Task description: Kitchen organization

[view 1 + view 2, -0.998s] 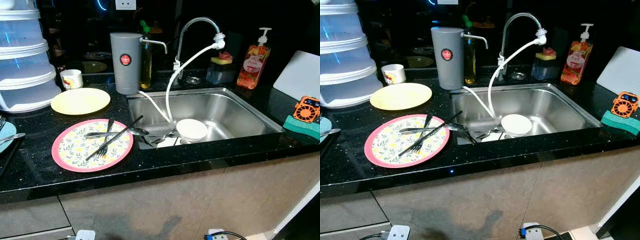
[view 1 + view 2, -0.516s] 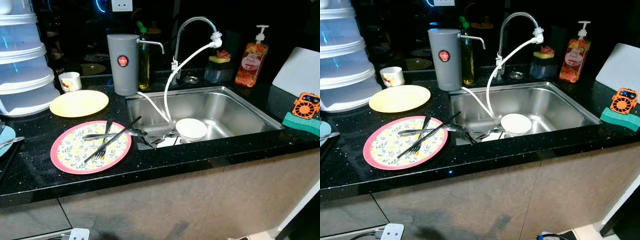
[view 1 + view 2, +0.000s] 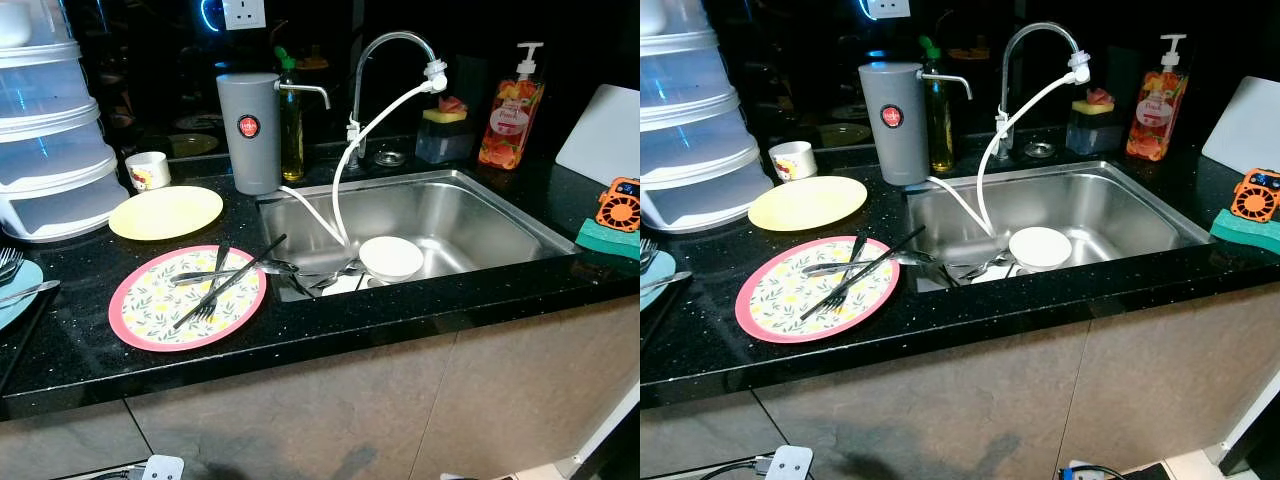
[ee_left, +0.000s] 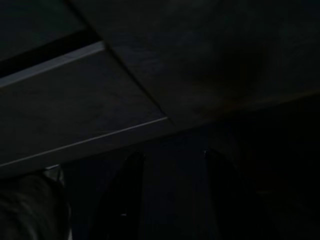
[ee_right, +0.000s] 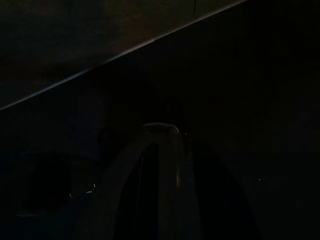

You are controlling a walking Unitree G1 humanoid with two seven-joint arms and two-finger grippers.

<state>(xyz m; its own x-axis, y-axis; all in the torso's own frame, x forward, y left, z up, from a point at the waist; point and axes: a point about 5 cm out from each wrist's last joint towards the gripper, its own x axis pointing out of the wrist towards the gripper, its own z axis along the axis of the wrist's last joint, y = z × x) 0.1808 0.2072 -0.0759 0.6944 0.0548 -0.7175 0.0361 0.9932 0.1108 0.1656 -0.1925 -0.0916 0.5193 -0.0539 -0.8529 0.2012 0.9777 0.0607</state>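
Two dark fingers of the left gripper (image 4: 172,200) stand spread, empty, hanging in shade by the cabinet. The right gripper (image 5: 160,200) hangs idle too; open or closed, I cannot tell. Only the camera has shifted since a second ago, so nothing is yet tidied. Counted: three plates at left, the pink floral plate (image 3: 187,297) near with cutlery (image 3: 215,285), the yellow plate (image 3: 166,212) farther, a blue one at the edge; one white bowl (image 3: 391,257) in the sink (image 3: 500,215); one cup (image 3: 148,170).
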